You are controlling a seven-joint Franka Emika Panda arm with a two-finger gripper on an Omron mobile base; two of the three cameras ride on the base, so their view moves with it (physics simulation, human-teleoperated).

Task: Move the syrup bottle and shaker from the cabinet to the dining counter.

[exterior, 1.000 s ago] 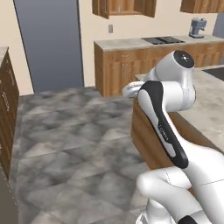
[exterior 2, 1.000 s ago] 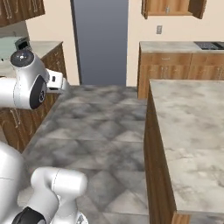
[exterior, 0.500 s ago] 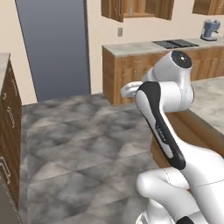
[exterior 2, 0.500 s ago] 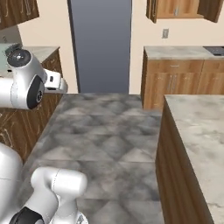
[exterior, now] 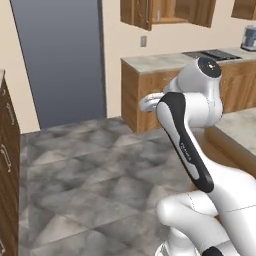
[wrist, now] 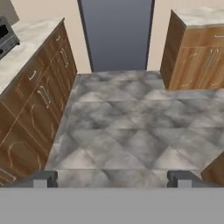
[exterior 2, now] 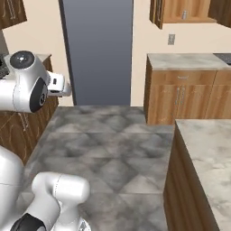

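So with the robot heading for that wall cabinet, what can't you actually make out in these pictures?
- Syrup bottle: not made out; the cabinet is cut off by the top edge of the right base view, and an open door covers its left part.
- Shaker: a tiny grey speck on the shelf, too small to confirm.
- Dining counter: runs off the right edge, so its far end is unseen.
- Hand: its fingers stand wide apart with nothing between them.

No legible text, label, brand, number or sign can be made out. A short line of small pale lettering is seen on the dark band of the arm (exterior: pixel 187 150), right of centre in the left base view, but it is too small to be read.
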